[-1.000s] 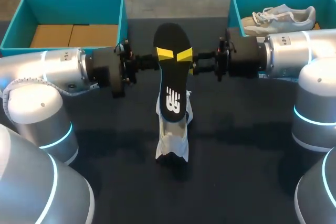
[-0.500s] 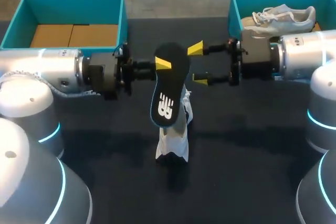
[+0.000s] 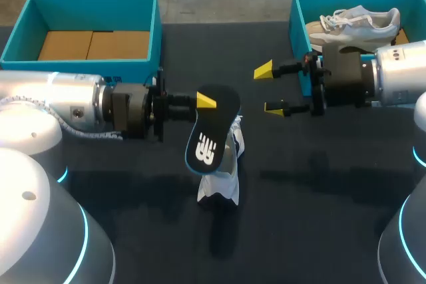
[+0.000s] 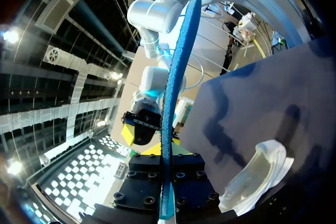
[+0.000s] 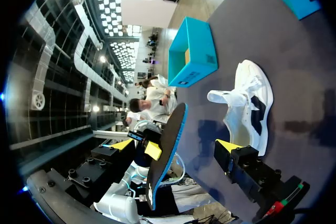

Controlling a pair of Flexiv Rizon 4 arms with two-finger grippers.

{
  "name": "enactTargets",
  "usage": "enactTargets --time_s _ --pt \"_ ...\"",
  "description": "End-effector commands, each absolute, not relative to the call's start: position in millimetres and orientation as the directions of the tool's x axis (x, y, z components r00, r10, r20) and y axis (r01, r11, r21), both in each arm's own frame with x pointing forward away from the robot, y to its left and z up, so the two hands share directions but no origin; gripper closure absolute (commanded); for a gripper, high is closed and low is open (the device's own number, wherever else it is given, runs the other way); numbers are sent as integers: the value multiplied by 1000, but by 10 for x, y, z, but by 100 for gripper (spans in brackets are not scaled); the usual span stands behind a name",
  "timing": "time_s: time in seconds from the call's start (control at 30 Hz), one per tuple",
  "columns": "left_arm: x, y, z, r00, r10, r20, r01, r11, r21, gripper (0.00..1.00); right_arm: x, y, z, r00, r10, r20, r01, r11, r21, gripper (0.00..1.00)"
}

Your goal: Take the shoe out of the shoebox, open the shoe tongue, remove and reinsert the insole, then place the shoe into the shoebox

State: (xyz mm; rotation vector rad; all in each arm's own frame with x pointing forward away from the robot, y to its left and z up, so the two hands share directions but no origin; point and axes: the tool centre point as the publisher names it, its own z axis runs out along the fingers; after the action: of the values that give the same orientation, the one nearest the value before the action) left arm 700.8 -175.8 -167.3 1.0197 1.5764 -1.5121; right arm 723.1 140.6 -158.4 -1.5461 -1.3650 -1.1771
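Observation:
A black insole (image 3: pixel 210 131) with a white logo hangs tilted over the white shoe (image 3: pixel 223 171), which lies mid-table. My left gripper (image 3: pixel 203 101) is shut on the insole's upper edge. In the left wrist view the insole (image 4: pixel 176 77) stands edge-on, blue-rimmed, between that gripper's fingers (image 4: pixel 167 156), with the shoe (image 4: pixel 257 174) beside it. My right gripper (image 3: pixel 268 89) stands open to the right of the insole, apart from it and holding nothing. In the right wrist view its spread fingertips (image 5: pixel 227 144) frame the insole (image 5: pixel 168 150) and the shoe (image 5: pixel 252 108) ahead.
A teal shoebox (image 3: pixel 156 24) with a cardboard insert stands at the back left. Another teal shoebox (image 3: pixel 293 11) at the back right holds a second pale shoe (image 3: pixel 359 21), just behind my right arm. The dark tabletop (image 3: pixel 313 197) spreads around the shoe.
My right gripper opened, let go of the insole and drew back to the right. My left gripper carried the insole nearer and lower, tilting it over the shoe.

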Motion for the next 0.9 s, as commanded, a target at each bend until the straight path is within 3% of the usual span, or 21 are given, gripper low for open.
enactTargets --time_s 0.03,0.9 --pt "6893 -1761 -1724 -449 49 -892 894 18 -449 100 7141 1322 -1600 13 336 942 988 -150 40 0" --pt "6875 -1757 -1742 -445 36 -895 895 38 -444 100 7091 1269 -1684 15 380 925 989 -142 42 0"
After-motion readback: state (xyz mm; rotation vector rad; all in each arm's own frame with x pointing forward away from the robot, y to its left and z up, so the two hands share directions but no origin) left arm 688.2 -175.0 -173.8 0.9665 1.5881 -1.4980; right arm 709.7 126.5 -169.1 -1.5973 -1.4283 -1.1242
